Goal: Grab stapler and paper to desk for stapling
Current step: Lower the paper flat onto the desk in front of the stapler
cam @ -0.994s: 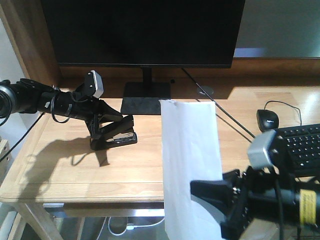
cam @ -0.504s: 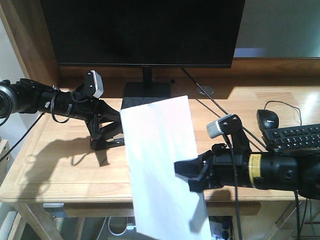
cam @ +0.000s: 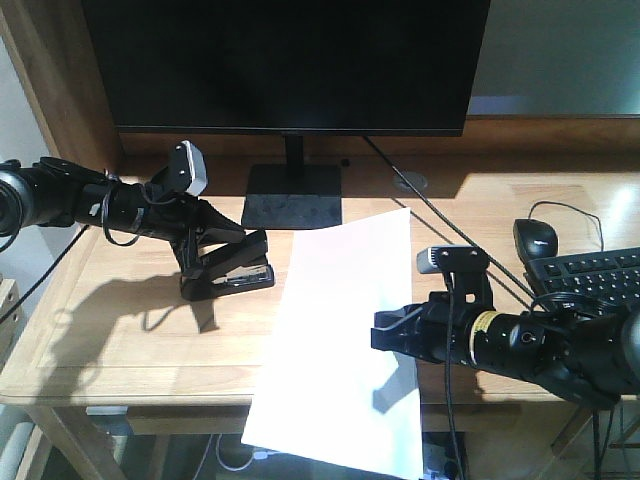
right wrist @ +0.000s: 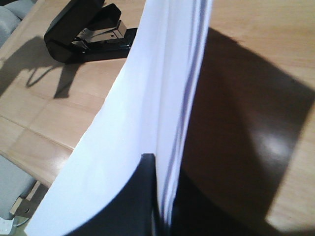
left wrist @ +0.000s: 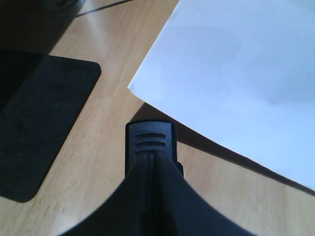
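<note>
The black stapler (cam: 238, 272) rests on the desk (cam: 130, 330) left of centre, and my left gripper (cam: 205, 262) is shut on it from the left. In the left wrist view the stapler's ridged tip (left wrist: 150, 140) sticks out past the left gripper (left wrist: 151, 164). My right gripper (cam: 385, 335) is shut on the right edge of the white paper (cam: 340, 340), which lies tilted low over the desk's front, its near end past the edge. In the right wrist view the right gripper (right wrist: 165, 177) pinches the paper stack (right wrist: 142, 113), with the stapler (right wrist: 88, 32) beyond it.
A large black monitor (cam: 290, 60) stands at the back on a flat black base (cam: 293, 195), also in the left wrist view (left wrist: 39, 128). A black mouse (cam: 535, 238) and a keyboard (cam: 600, 285) lie at the right. A cable runs diagonally across the desk.
The right gripper has swung the paper down from upright to nearly flat over the desk. The left arm and the stapler have not moved.
</note>
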`<state>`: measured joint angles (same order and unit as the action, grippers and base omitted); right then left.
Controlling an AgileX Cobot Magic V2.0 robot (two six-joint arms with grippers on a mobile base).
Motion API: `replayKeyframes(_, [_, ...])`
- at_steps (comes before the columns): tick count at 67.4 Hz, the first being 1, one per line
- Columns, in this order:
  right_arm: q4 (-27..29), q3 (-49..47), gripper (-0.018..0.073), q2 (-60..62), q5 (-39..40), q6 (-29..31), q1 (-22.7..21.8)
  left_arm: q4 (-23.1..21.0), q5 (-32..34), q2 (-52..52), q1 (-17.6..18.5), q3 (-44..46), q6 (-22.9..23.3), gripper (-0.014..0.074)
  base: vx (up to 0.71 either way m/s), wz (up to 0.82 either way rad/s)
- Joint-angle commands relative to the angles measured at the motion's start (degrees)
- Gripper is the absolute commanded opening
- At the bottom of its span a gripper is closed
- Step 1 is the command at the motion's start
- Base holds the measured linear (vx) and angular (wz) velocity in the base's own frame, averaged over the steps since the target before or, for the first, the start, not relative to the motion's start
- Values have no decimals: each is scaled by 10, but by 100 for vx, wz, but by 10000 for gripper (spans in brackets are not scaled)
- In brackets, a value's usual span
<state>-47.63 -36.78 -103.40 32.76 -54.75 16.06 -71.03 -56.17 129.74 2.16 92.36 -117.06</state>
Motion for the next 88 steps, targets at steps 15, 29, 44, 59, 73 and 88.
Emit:
replayKeyframes(15, [3, -53, -2, -12, 45, 28, -1, -35, -16, -39, 2, 16, 6, -8, 0, 0])
replayKeyframes(29, [-2, -77, -2, -39, 52, 28, -1, -35, -16, -39, 2, 16, 6, -8, 0, 0])
replayKeyframes(44, [-40, -110, -2, -58, 76, 24, 0, -35, -16, -39, 2, 16, 6, -8, 0, 0])
replayKeyframes(59, [-41, -110, -2, -56, 137, 23, 0, -35, -16, -39, 2, 16, 6, -8, 0, 0])
replayKeyframes(73, [-41, -110, -2, -56, 173, 22, 0, -35, -16, -39, 2, 16, 6, -8, 0, 0])
replayKeyframes(88, [-41, -110, -2, -56, 176, 22, 0, -35, -16, -39, 2, 16, 6, -8, 0, 0])
